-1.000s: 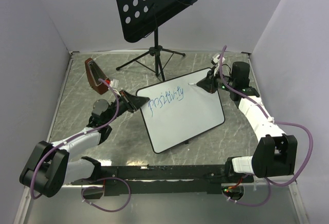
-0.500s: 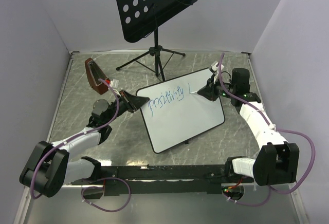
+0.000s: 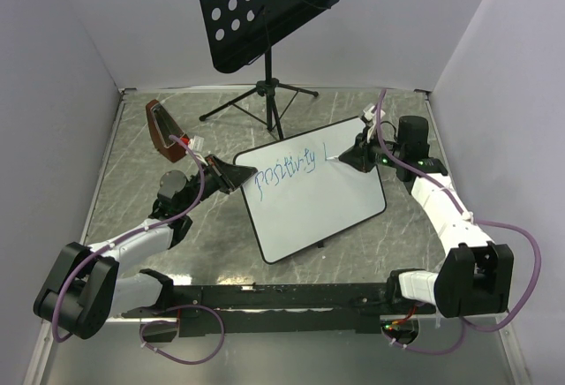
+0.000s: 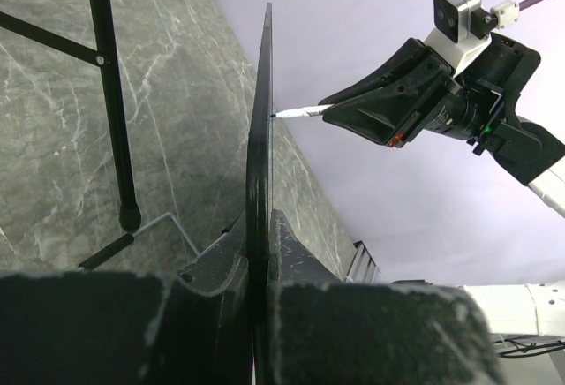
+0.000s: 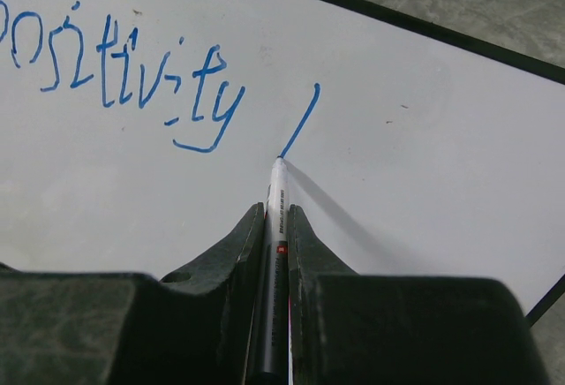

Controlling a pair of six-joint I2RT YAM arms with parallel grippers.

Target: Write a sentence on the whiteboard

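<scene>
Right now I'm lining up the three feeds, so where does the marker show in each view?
Top external: the marker is right of centre, jutting from the right gripper onto the whiteboard.
Left wrist: upper middle, tip touching the edge-on board.
Right wrist: bottom centre, held between the jaws, tip at a blue stroke.
Shared landmark: the whiteboard it touches.

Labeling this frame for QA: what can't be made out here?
- Left wrist: whiteboard is edge-on, so its writing face is hidden.
- Right wrist: the sentence starts beyond the left frame edge; first letter cut off.
- Right wrist: marker barrel mostly hidden between fingers of the right gripper.
- Top external: red-brown object at left, too small to identify.
</scene>
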